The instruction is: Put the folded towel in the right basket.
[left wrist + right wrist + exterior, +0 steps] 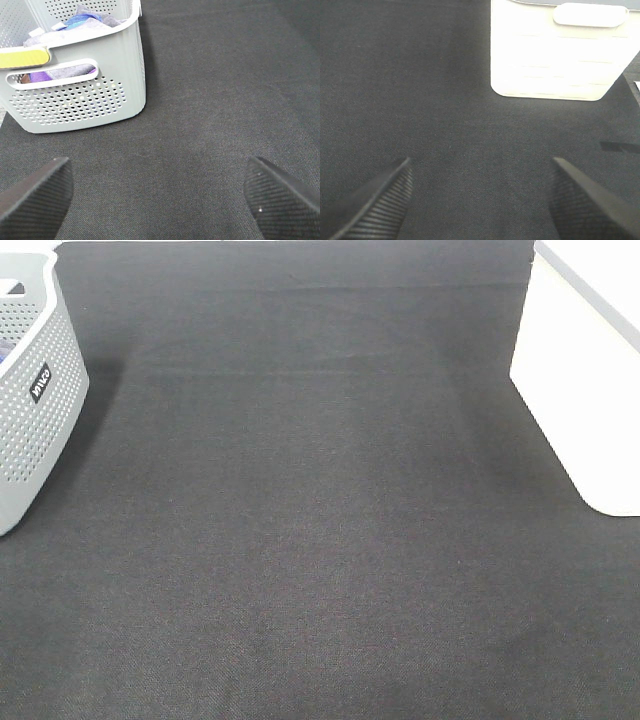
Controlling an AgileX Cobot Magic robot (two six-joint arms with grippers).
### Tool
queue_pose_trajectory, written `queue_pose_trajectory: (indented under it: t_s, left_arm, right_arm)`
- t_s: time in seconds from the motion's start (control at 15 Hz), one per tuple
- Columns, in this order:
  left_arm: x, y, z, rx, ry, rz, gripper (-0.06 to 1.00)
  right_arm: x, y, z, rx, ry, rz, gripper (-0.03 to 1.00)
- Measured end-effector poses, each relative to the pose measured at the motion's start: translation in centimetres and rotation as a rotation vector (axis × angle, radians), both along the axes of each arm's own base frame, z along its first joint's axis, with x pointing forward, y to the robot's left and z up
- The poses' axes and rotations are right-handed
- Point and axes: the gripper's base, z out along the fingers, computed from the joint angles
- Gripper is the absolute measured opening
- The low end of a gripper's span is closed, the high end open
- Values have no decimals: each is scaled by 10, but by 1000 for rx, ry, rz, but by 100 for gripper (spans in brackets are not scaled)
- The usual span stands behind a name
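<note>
The right basket (pixel 590 370) is white and stands at the table's right edge; it also shows in the right wrist view (pixel 555 55). No loose folded towel shows on the table. Folded cloth, blue and purple (pixel 85 20), lies inside the grey perforated left basket (pixel 35 390), also seen in the left wrist view (pixel 75 95). My left gripper (pixel 160 200) is open and empty, a little in front of the grey basket. My right gripper (pixel 480 200) is open and empty above the mat, short of the white basket. Neither gripper shows in the high view.
A black mat (pixel 320 540) covers the whole table between the two baskets. A yellow label (pixel 22 59) sits on the grey basket's rim.
</note>
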Motion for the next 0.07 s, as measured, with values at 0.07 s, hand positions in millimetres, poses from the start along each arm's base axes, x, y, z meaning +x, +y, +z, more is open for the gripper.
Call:
queue_pose_trajectory:
  t_s: [0.07]
  left_arm:
    - [0, 0, 0, 0, 0, 0, 88]
  right_arm:
    - [0, 0, 0, 0, 0, 0, 70]
